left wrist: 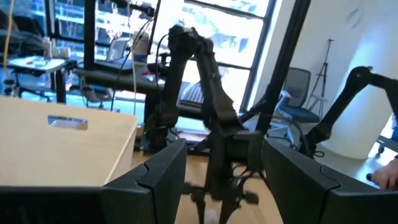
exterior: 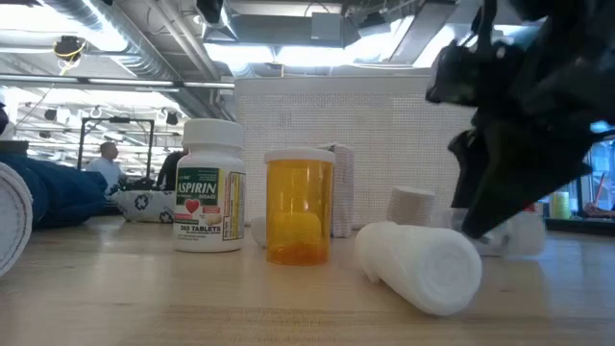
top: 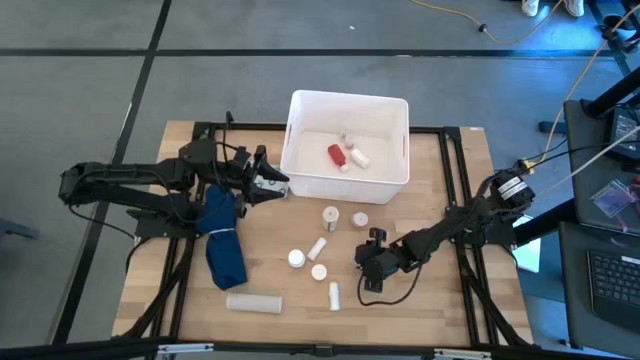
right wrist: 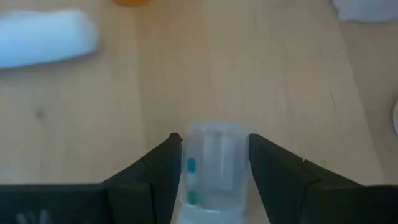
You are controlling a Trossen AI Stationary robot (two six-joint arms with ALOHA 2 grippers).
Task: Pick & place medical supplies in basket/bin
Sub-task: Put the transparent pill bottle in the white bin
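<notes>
The white tub (top: pixel 396 178) stands at the table's far middle, with a red bottle (top: pixel 336 154) and white items in it. Several white bottles and tubes (top: pixel 318 247) lie on the wood near of it. The low view shows an aspirin bottle (exterior: pixel 209 197), an amber bottle (exterior: pixel 299 207) and a white roll (exterior: pixel 423 255). My right gripper (top: pixel 370 262) is low over the table, right of these, shut on a clear packet (right wrist: pixel 214 163). My left gripper (top: pixel 268 185) hovers open by the tub's left near corner. My right gripper has the clear packet's two long sides (right wrist: pixel 188 180) between its two fingers (right wrist: pixel 163 168), which lie along the packet. Blue and green pills show inside it. It comes from above, slanting down. Whether the packet still rests on the table I cannot tell.
A long dark blue cloth (top: pixel 225 245) lies under the left arm. A white roll (top: pixel 253 302) lies near the table's near edge. The tub's wall with its handle slot (left wrist: pixel 68 122) is close beside my left gripper. White items stand between the right gripper and the tub.
</notes>
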